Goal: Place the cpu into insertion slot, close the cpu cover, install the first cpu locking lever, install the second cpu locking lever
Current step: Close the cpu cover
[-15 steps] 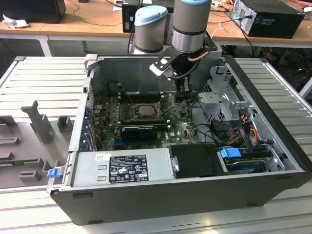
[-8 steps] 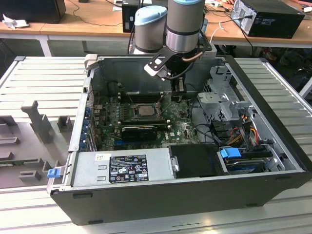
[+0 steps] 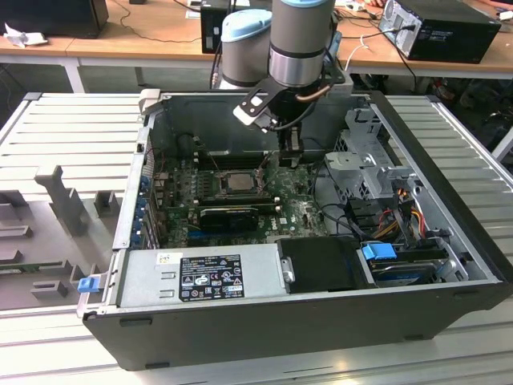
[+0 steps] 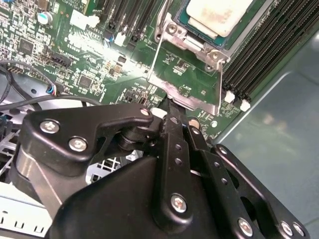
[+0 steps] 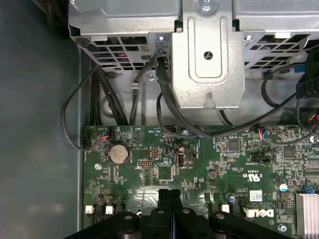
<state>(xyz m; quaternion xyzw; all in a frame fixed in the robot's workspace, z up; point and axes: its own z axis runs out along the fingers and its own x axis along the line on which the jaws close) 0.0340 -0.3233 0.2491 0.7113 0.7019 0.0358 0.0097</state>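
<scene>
Fingers [image 4: 173,124] clenched, touching raised cpu cover [image 4: 199,102] — cpu [image 4: 219,15] seated in insertion slot [image 4: 197,42].

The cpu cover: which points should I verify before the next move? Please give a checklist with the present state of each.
1. cpu lies in the insertion slot: ok.
2. cpu cover lowered over the cpu: not ok, it stands tilted up.
3. gripper at the cover's free edge, fingers shut: ok.
4. Cover really pinched between the fingers: cannot tell.
5. Locking levers out of the cover's way: cannot tell.
</scene>
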